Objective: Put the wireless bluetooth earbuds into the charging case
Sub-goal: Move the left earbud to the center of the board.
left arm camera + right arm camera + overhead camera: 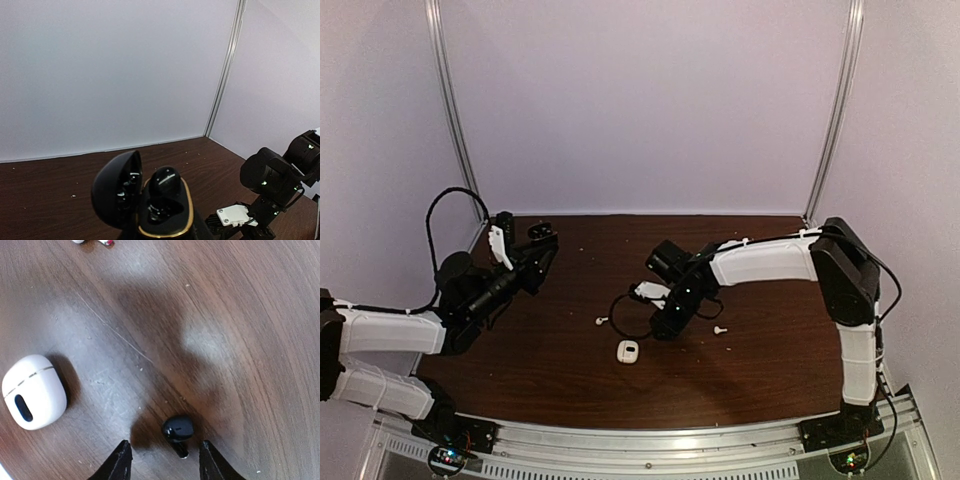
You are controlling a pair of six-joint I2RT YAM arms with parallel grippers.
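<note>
Left gripper (538, 245) is raised off the worktop (760, 370) near the far-left corner, clamped on the black case (162, 215). Its fingers are hidden beneath the case in the wrist view. Lid (117, 187) stands open to the left. One black earbud (165, 179) is seated inside the case.

Right gripper (164, 460) is low over mid-worktop, jaws apart, holding nothing. A second black earbud (178, 430) lies on the wood between the fingertips, touching neither as far as shows, stem pointing back toward the gripper.

White case (627, 351) is closed and flat on the wood, just nearer the near edge than the right gripper. Two white earbuds lie loose mid-worktop, one (601, 321) left of that gripper and one (720, 328) right of it. Both are apart from the white case.
</note>
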